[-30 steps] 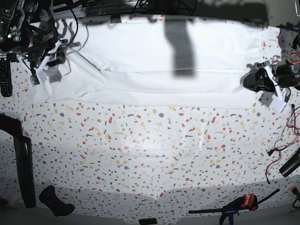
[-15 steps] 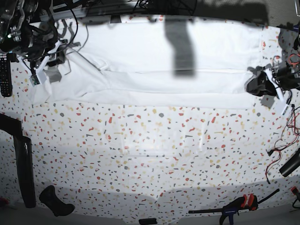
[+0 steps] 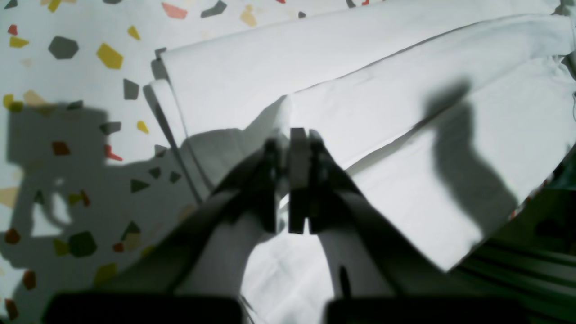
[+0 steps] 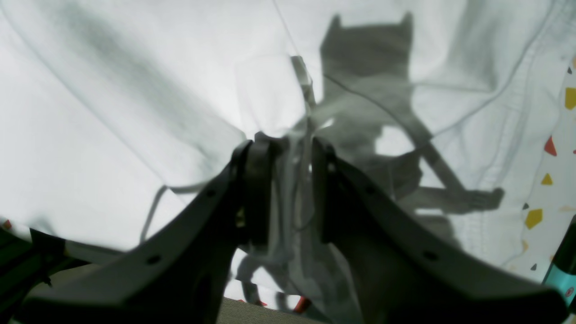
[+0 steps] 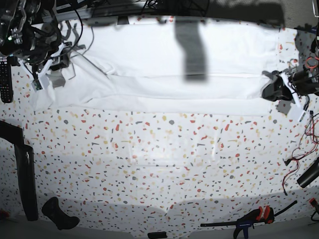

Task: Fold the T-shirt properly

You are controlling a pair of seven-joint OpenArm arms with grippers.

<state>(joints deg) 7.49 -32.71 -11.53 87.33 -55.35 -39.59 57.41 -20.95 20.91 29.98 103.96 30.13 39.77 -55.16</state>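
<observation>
The white T-shirt lies spread in a long folded band across the far part of the speckled table. My left gripper is at the shirt's right end. In the left wrist view its jaws are shut on the corner of a folded layer of the T-shirt. My right gripper is at the shirt's left end. In the right wrist view the right gripper is part open around a bunch of the T-shirt, with cloth filling the gap between the fingers.
A remote control lies at the far left edge. A black bar and a black handle sit at the near left. A clamp, red cables and a black cylinder are at the near right.
My left gripper has closed on the shirt's right end and shifted slightly to the right. The right arm and the shirt's left end have not moved.
</observation>
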